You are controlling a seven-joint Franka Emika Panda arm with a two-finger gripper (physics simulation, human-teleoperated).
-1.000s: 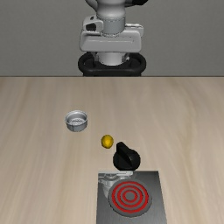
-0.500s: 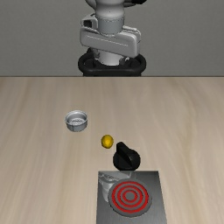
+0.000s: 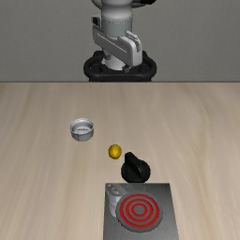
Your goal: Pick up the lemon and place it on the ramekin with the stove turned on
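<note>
Lemon (image 3: 114,150) on wooden table (image 3: 37,178) - apart from ramekin (image 3: 83,128), near a black object (image 3: 136,167) | stove (image 3: 139,211) burner rings red | arm (image 3: 117,37) raised at base | grip state - cannot tell

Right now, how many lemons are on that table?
1. The lemon lies on the table, apart from the ramekin, which sits toward the exterior view's left. The stove, its burner glowing red, is lower in the view. No other lemon seems hidden.
</note>
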